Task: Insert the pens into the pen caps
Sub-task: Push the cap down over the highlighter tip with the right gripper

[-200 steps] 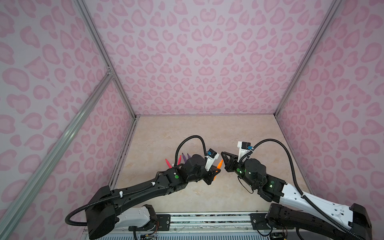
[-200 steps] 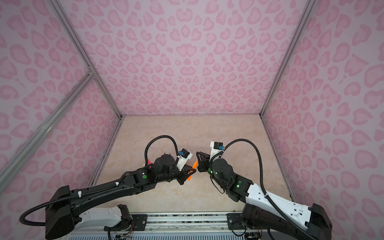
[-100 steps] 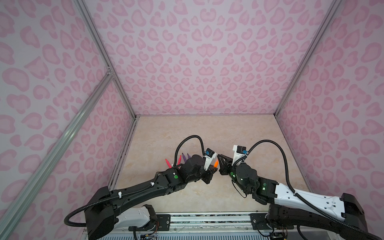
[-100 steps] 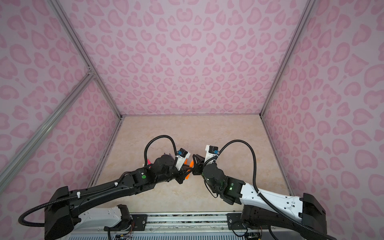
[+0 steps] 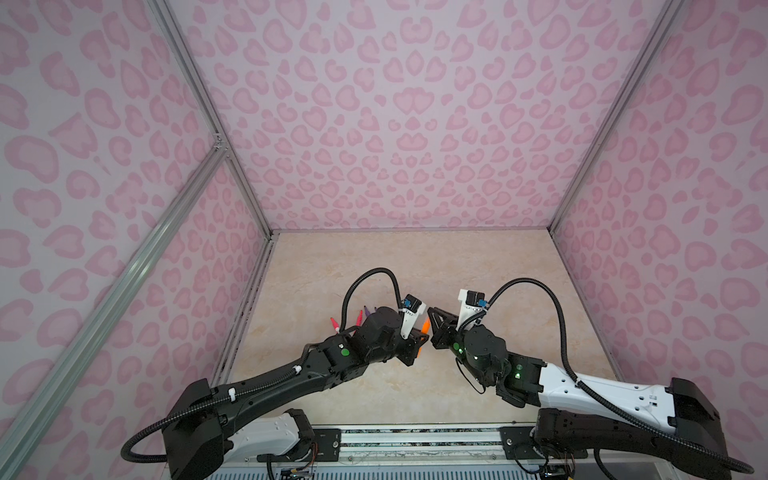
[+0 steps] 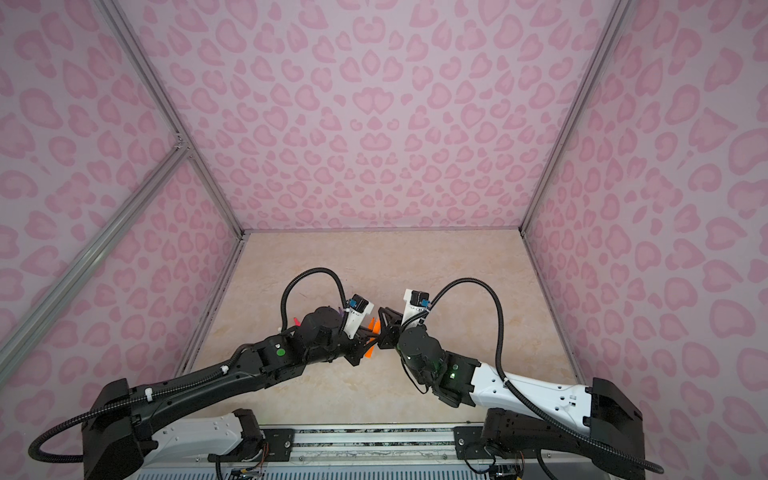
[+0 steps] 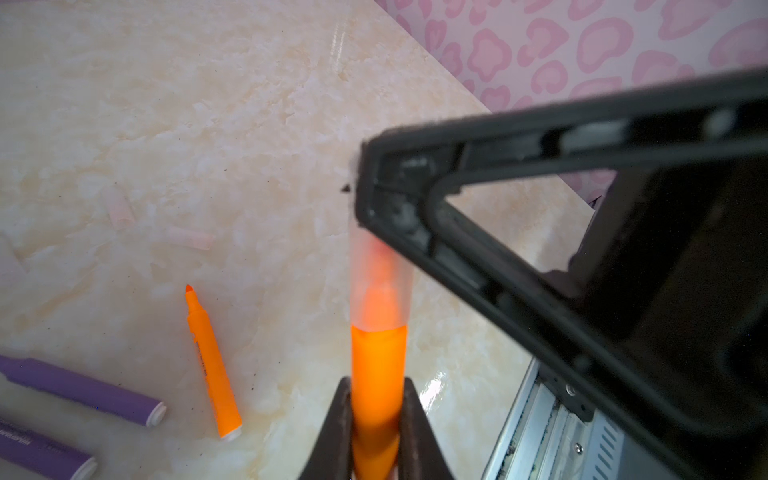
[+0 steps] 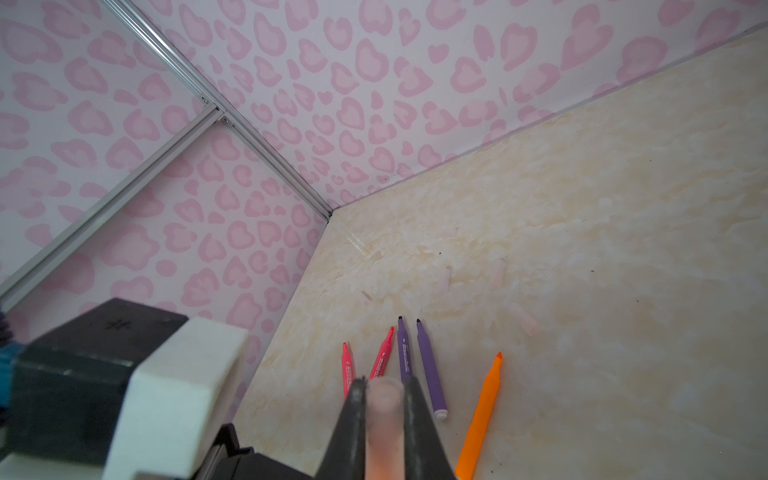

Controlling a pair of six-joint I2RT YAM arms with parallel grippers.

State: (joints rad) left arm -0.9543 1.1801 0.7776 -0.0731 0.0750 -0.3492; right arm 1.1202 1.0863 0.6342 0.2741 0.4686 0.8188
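Note:
My left gripper (image 7: 376, 415) is shut on an orange pen (image 7: 378, 374) and holds it off the table. My right gripper (image 8: 384, 386) is shut on a clear pen cap (image 8: 384, 415). In the left wrist view that cap (image 7: 380, 282) sits over the orange pen's tip, and the orange shows through it. In a top view the two grippers meet tip to tip at the held pen (image 5: 424, 325), near the table's front middle. Flat on the table lie two pink-red pens (image 8: 347, 368), two purple pens (image 8: 430, 365) and a second orange pen (image 8: 482, 411).
Faint loose caps (image 8: 496, 272) (image 8: 524, 319) lie on the beige table (image 5: 415, 257) beyond the pens' tips. Pink patterned walls close in the left, back and right. A metal rail (image 5: 415, 436) runs along the front edge.
The right gripper has moved left with its cap to meet the left gripper. A gap lay between them a second ago; the cap is now on the orange pen's tip.

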